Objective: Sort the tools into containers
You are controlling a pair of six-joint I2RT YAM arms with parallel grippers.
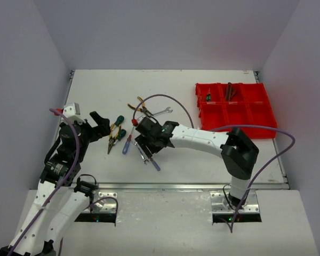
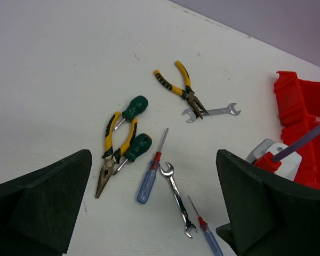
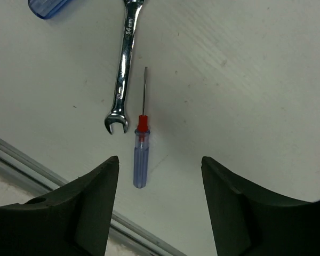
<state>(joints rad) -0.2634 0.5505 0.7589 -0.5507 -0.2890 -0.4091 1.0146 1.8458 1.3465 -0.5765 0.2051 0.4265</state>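
Loose tools lie mid-table. In the left wrist view: yellow-handled pliers (image 2: 115, 152) between two green screwdrivers (image 2: 135, 108), a large blue screwdriver (image 2: 148, 180), a silver wrench (image 2: 177, 198), a small blue screwdriver (image 2: 207, 237), further yellow pliers (image 2: 177, 85) and a second wrench (image 2: 216, 112). My right gripper (image 1: 148, 145) is open and empty above the small blue screwdriver (image 3: 140, 160), the wrench (image 3: 124, 74) just left of it. My left gripper (image 1: 103, 125) is open and empty, left of the tools. The red bin (image 1: 256, 130) holds a green screwdriver (image 1: 208, 97) and dark pliers (image 1: 229, 92).
The table's metal front rail (image 3: 37, 178) runs close below the small screwdriver. Grey walls close in the table on the left, back and right. A purple cable (image 1: 173, 101) arcs over the tools from the right arm.
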